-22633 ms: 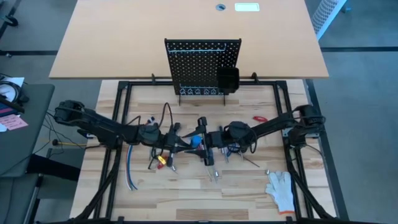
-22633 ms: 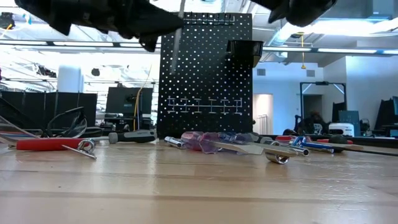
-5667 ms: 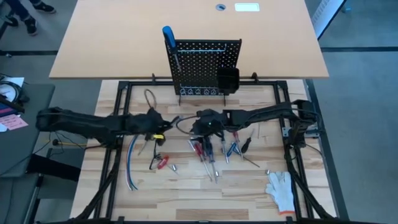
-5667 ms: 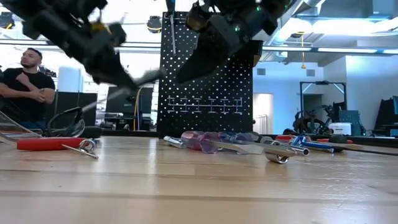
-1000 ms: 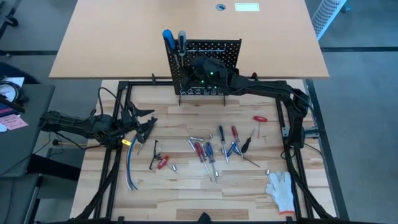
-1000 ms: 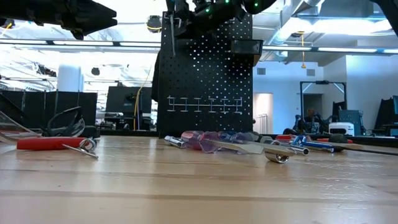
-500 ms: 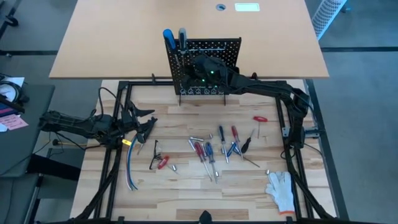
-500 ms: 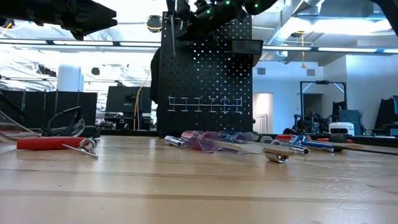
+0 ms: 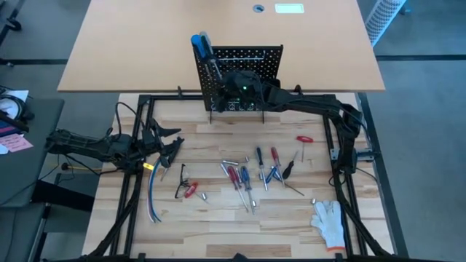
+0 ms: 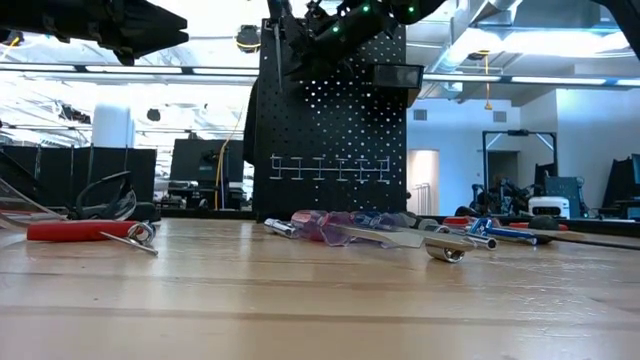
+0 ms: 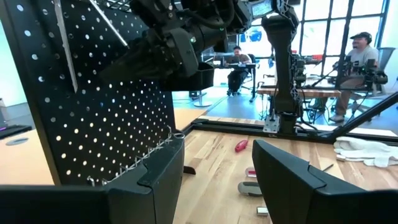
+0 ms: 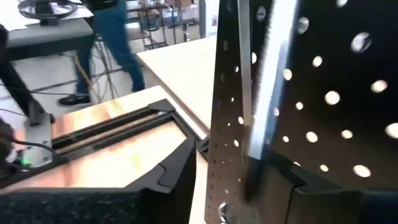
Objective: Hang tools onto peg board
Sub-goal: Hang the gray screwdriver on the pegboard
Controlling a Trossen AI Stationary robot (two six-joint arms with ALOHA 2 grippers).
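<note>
The peg board (image 9: 239,78) stands upright at the far edge of the wooden table (image 9: 218,225), small black bin (image 9: 266,92) on its right side. Two screwdrivers hang at its top left corner: a blue-handled one (image 9: 197,42) and a second one (image 9: 207,45) just beside it with its shaft tilted.

The right tool (image 9: 231,84) is up against the board face near that corner. In its wrist view the fingers (image 12: 168,177) sit apart with a metal shaft (image 12: 247,93) between them, and I can't tell whether they touch it.

The left tool (image 9: 173,145) hovers over the left part of the table with its jaws spread wide and nothing between them.

The rest of the tools (image 9: 251,175) lie loose mid-table, with a red-handled one (image 9: 303,139) off to the right. A white glove (image 9: 329,222) is at the near right corner and a cable bundle (image 9: 151,193) is on the left.
</note>
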